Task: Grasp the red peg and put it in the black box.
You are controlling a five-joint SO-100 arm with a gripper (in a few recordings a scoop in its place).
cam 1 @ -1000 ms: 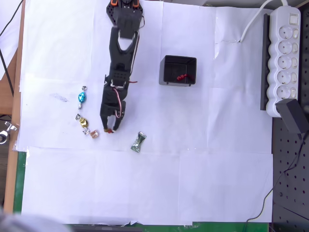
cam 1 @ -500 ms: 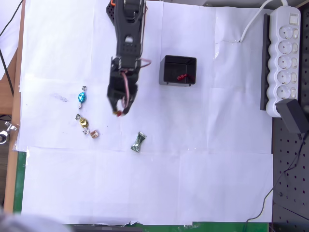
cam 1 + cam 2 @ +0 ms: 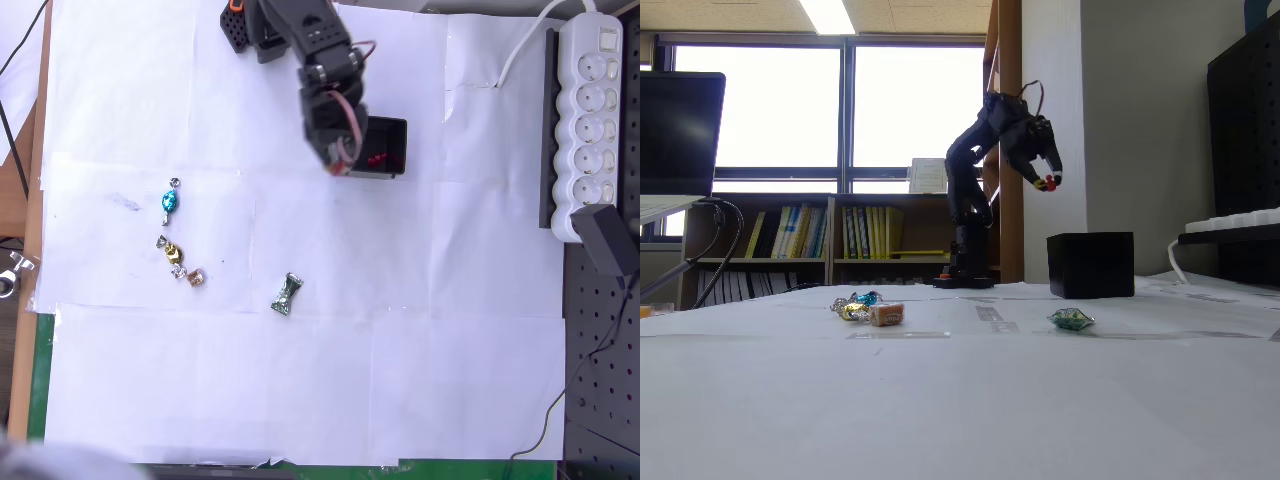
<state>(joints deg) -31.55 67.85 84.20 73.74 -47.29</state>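
Note:
My black gripper (image 3: pixel 343 163) hangs high over the left wall of the black box (image 3: pixel 397 128). In the fixed view the gripper (image 3: pixel 1047 183) sits well above the box (image 3: pixel 1090 265), shut on the red peg (image 3: pixel 1050 184), a small red dot at the fingertips. From overhead, the arm covers the left part of the box. Another small red piece (image 3: pixel 378 159) lies inside the box.
Wrapped candies lie on the white paper at the left: blue (image 3: pixel 168 203), gold (image 3: pixel 172 250), pink (image 3: pixel 196 278), and a green one (image 3: pixel 287 294) nearer the middle. A white power strip (image 3: pixel 590 120) runs along the right edge. The arm's base (image 3: pixel 262 22) stands at the top.
The gripper rose from the paper beside the pink candy, carrying the red peg, and swung up and to the right until it reached the black box's left wall.

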